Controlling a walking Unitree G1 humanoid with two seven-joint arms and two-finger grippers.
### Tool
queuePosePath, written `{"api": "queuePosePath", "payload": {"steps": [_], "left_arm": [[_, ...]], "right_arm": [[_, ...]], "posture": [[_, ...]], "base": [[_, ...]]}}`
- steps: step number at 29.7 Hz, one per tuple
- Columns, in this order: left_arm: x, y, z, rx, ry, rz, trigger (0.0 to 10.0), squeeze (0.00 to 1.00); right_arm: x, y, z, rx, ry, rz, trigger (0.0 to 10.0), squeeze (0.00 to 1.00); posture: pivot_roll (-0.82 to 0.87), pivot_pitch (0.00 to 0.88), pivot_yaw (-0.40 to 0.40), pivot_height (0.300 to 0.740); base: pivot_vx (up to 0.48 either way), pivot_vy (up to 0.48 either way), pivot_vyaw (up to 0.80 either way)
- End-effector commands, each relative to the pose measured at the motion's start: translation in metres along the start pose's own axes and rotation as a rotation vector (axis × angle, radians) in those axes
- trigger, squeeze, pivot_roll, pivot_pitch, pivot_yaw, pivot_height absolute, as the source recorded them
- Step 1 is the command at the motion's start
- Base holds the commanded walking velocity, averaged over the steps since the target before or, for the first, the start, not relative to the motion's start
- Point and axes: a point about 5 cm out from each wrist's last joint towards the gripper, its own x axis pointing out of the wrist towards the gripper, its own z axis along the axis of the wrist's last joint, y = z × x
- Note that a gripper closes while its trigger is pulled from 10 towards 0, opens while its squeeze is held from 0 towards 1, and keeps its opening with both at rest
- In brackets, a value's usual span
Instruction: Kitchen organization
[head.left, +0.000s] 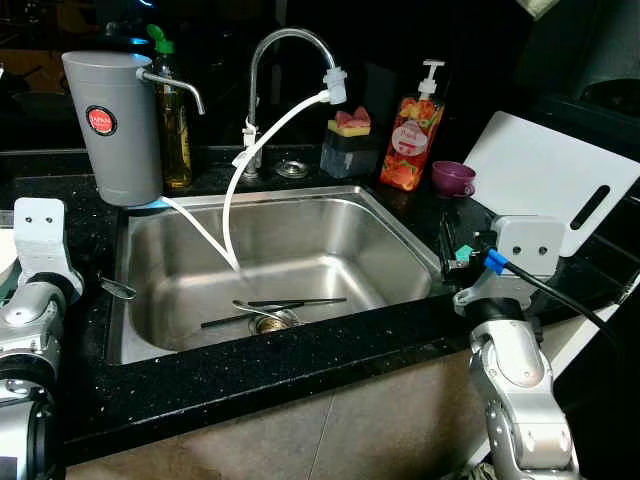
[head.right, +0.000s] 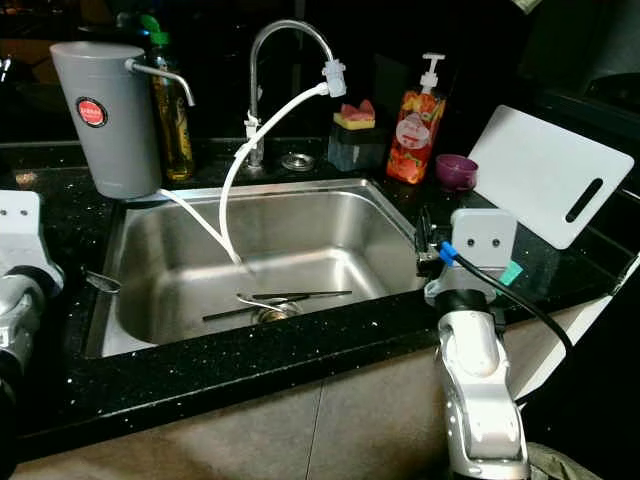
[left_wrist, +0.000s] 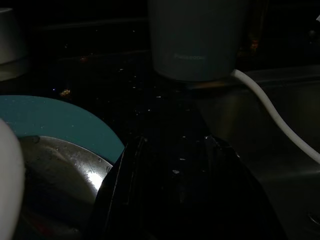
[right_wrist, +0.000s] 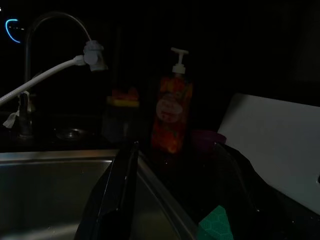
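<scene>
So I'm parked in front of the sink on the black desk and honestly not much of the tidying looks done yet. Down in the basin near the drain there's a pair of chopsticks and what looks like a spoon, plus another spoon sitting on the sink's left rim. Back edge of the desk has the grey filter, an oil bottle, the tap with its white hose drooping into the basin, a sponge holder, the soap and a purple cup; a white cutting board leans at the back right corner. My left gripper hangs over the left side of the desk, fingers spread with nothing between them, next to a teal plate with a steel bowl on it. My right gripper is at the sink's right edge, also spread and empty, pointed at the soap, with something green just by it that I can't identify. My guess is pretty much everything's still left: the utensils need fishing out and the plate and bowl need a home.
</scene>
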Motion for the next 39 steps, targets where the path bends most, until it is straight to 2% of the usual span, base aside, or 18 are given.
{"api": "queuePosePath", "payload": {"steps": [1,13,33,39], "left_arm": [[-0.006,0.0,-0.016,0.003,0.058,-0.009,10.0,0.0],[-0.015,-0.001,-0.029,-0.006,0.065,-0.03,10.0,0.0],[-0.016,-0.002,-0.033,-0.008,0.076,-0.03,10.0,0.0],[-0.019,-0.003,-0.04,-0.002,0.105,-0.027,10.0,0.0]], "right_arm": [[0.0,-0.002,-0.002,0.005,0.0,-0.004,10.0,0.0],[0.001,0.0,-0.002,0.008,0.0,0.008,10.0,0.0],[0.0,0.0,-0.003,0.01,0.002,0.003,10.0,0.0],[0.0,0.0,-0.003,0.011,0.001,0.0,10.0,0.0]], "posture": [[0.0,0.083,-0.125,0.74],[0.01,0.086,-0.135,0.74],[0.0,0.088,-0.128,0.74],[0.0,0.089,-0.125,0.74]], "base": [[0.0,0.0,0.0],[0.0,0.0,0.0],[0.0,0.0,0.0],[0.0,0.0,0.0]]}}
